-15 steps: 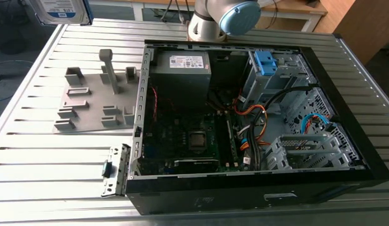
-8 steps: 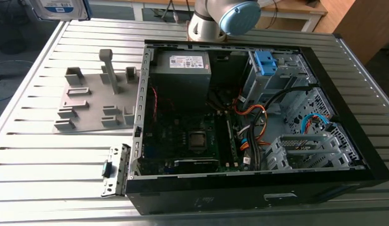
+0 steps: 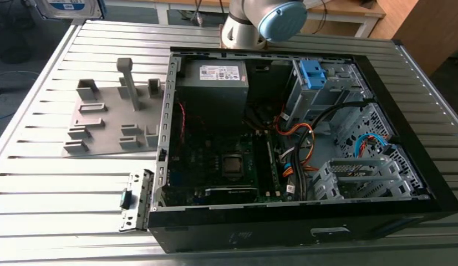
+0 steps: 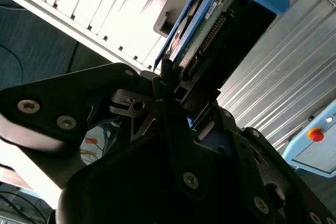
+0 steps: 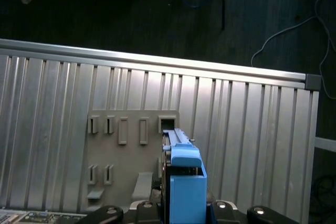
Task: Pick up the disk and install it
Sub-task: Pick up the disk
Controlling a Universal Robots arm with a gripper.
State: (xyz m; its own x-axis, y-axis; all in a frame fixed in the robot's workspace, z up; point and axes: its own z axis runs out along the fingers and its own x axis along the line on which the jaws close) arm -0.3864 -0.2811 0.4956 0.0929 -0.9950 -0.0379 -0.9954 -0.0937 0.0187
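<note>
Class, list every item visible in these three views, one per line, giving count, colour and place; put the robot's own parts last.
disk: one, silver with blue rails, gripped and raised
computer case: one, black, open, lying on the table
boxy unit: one, grey with white sticker, inside the case
bracket: one, blue, on the case's metal bay
cables: several, orange, inside the case
fixture plate: one, grey, on the table at the exterior view's left of the case
table: one, silver, ribbed
arm: one, grey with blue cap, at the table's far edge
end effector: one, black, shut on the disk
</note>
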